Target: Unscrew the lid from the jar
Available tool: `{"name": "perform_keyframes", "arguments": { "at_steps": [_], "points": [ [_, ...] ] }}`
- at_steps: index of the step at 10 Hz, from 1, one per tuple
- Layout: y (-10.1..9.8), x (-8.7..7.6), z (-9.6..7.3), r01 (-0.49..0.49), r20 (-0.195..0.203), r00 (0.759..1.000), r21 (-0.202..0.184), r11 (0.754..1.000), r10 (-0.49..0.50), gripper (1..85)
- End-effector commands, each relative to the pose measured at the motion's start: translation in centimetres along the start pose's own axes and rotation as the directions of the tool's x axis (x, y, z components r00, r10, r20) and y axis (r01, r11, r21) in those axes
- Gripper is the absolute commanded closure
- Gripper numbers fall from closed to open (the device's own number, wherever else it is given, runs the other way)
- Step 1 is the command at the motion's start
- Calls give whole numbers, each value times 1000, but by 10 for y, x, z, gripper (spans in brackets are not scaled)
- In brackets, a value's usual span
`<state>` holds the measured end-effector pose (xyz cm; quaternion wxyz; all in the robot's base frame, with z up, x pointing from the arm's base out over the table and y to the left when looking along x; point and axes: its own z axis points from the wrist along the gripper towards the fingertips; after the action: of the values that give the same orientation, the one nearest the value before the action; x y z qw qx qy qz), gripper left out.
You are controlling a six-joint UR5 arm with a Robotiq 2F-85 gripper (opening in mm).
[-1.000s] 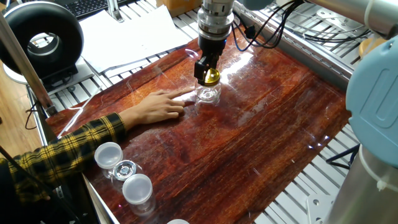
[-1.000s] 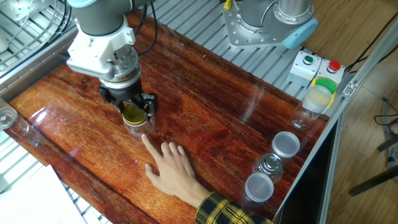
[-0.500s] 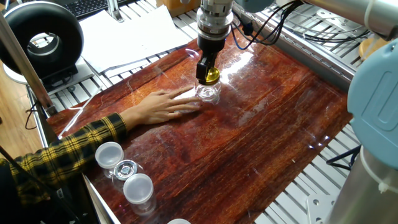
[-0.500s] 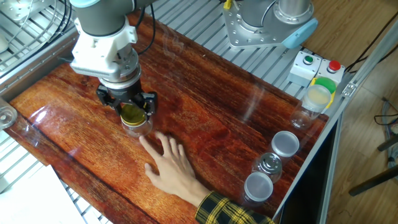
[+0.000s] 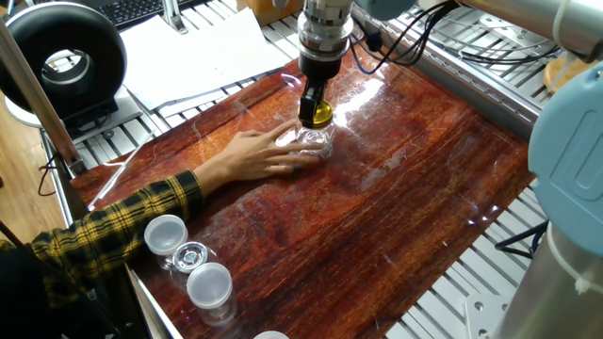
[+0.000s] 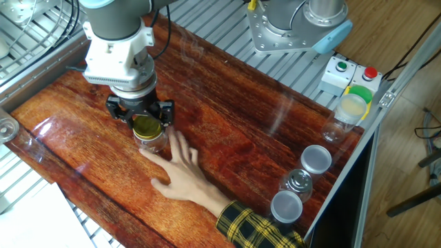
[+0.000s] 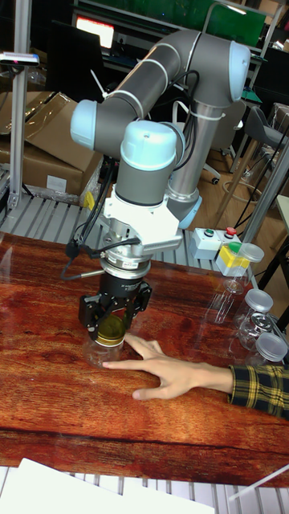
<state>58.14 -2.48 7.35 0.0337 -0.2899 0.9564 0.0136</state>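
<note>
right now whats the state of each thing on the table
lid: on the jar, gripped
jar: upright, steadied by the hand
gripper: shut on the lid
hand: flat on the table, fingers touching the jar
cups with white lids: closed, at the table edge

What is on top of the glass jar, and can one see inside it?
The yellow-gold lid sits on the jar, with the gripper fingers closed around it. A person's hand touches the jar's side. The jar's inside can be seen through its clear side.
</note>
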Motion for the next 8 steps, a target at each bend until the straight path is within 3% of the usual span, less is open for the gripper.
{"name": "perform_keyframes", "arguments": {
  "at_steps": [1, 4, 8],
  "points": [
    [4, -4, -1, 30, 16, 999, -16, 999, -30, 193],
    [4, -1, -2, 71, 16, 997, -17, 997, -71, 183],
    [1, -2, 0, 226, 16, 974, -1, 974, -226, 163]
  ]
}}
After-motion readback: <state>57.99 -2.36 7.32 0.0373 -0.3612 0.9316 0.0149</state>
